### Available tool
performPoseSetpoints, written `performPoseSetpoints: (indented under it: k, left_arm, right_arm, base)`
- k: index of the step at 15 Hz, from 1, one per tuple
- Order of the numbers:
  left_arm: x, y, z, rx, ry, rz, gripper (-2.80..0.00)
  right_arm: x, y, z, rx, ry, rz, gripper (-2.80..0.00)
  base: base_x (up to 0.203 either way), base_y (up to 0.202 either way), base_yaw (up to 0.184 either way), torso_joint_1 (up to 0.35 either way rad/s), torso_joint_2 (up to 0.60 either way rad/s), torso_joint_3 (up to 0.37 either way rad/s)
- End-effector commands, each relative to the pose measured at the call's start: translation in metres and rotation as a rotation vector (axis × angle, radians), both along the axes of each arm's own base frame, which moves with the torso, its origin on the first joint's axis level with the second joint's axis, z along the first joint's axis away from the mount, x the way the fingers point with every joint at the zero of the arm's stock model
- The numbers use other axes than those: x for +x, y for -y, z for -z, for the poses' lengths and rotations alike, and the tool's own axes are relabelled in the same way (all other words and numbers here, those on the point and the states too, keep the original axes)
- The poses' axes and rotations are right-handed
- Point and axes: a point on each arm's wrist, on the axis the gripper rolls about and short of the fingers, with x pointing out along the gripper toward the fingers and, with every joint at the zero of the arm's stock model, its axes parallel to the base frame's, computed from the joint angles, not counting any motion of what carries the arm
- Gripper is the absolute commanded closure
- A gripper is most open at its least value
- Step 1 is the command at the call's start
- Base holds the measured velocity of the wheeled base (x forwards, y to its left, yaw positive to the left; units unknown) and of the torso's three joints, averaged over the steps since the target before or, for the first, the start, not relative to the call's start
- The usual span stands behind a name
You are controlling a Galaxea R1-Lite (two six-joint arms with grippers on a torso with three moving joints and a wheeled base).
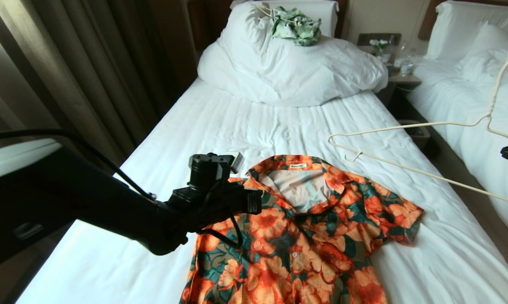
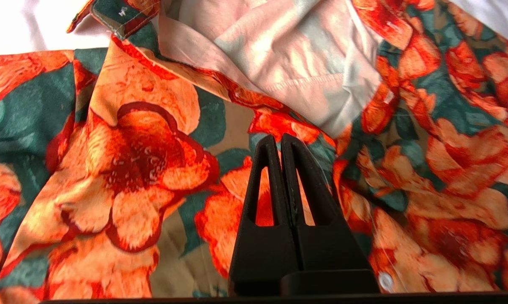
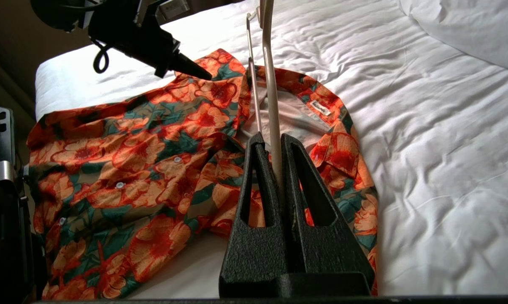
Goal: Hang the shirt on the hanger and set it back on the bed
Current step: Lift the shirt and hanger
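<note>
The left arm is showing as a thick matte black tube ending in a blocky black wrist. A black box-shaped camera module with a small pale grey plate beside it is sitting on top of that wrist, and thin black cables are looping around and under it. The left gripper is presenting two black, grainy plastic fingers, each a tapering wedge with a long triangular cut-out. The right gripper is wearing the same rough black hollowed wedge fingers.
</note>
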Motion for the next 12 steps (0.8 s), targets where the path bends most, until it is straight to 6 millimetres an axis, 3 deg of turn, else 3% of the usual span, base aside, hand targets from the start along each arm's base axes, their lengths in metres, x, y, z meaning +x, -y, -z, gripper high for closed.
performPoseSetpoints:
  k: [1, 2, 5, 12]
  left_arm:
    - [0.024, 0.016, 0.029, 0.035, -0.016, -0.027, -0.25]
    - [0.034, 0.018, 0.032, 0.045, 0.005, -0.052, -2.8]
    - [0.059, 0.018, 0.035, 0.054, 0.051, -0.121, -2.8]
    - [0.069, 0.017, 0.038, 0.075, 0.031, -0.156, -2.8]
  right_arm:
    - [-0.001, 0.002, 0.001, 0.007, 0.002, 0.004, 0.0]
    - [-0.002, 0.004, 0.001, 0.009, 0.003, 0.007, 0.0]
    - [-0.004, 0.002, 0.004, 0.014, -0.004, 0.008, 0.0]
    - [-0.005, 0.001, 0.003, 0.013, -0.002, 0.005, 0.0]
  base:
    - [0.0, 0.0, 0.0, 0.0, 0.0, 0.0]
    - [0.0, 0.0, 0.0, 0.0, 0.0, 0.0]
    - [0.0, 0.0, 0.0, 0.0, 0.0, 0.0]
    - [0.0, 0.0, 0.0, 0.0, 0.0, 0.0]
